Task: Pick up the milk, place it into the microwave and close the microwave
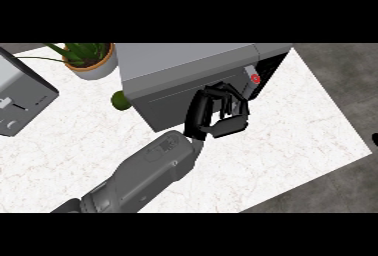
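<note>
The grey microwave (184,62) stands at the back of the counter, with a dark opening (275,67) at its right end. The milk (253,78), a pale carton with a red round mark, sits tilted at the edge of that opening. My left hand (214,114) is in front of the microwave's dark face, its fingers curled round the carton's lower end and hiding most of it. I cannot tell how the door stands. Only a black sliver of my right hand (375,139) shows at the view's right edge.
A potted plant (90,59) stands at the back left, with a small green item (119,101) by the microwave's left corner. A grey toaster (18,97) sits at the far left. The white counter's (295,135) edge runs diagonally at the right.
</note>
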Controlling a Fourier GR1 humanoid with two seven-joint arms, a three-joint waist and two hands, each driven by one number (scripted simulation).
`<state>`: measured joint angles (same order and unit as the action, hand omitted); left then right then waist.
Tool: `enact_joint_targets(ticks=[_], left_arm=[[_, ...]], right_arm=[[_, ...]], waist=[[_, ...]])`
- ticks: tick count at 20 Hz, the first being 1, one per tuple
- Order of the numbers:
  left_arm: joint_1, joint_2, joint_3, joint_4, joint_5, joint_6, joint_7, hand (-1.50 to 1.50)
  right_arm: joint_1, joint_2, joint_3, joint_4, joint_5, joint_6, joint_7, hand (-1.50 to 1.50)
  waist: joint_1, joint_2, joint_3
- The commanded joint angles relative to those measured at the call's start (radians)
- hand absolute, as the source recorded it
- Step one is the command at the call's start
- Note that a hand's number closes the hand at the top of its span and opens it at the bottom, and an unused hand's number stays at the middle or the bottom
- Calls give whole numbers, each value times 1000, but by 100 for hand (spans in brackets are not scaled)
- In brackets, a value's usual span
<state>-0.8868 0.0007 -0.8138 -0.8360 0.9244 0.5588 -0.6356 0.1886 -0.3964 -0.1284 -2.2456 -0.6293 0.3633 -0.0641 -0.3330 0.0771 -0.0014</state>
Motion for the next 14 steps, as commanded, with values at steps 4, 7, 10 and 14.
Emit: enact_joint_targets(ticks=[4,7,10,14], left_arm=[[-75,-1,23,90,42,-24,7,150],[-82,-1,21,97,55,-26,5,150],[-78,-1,11,102,58,-17,-14,150],[-86,-1,9,105,79,-30,-23,150]], right_arm=[[-20,-19,-17,1,-37,-9,23,-150],[-23,-27,-20,-3,-53,-12,36,-150],[-37,-43,-38,3,-72,-8,41,-150],[-46,-58,-22,-14,-106,19,50,-150]], waist=[[-13,19,0],[-10,17,0],[-14,21,1],[-11,16,1]])
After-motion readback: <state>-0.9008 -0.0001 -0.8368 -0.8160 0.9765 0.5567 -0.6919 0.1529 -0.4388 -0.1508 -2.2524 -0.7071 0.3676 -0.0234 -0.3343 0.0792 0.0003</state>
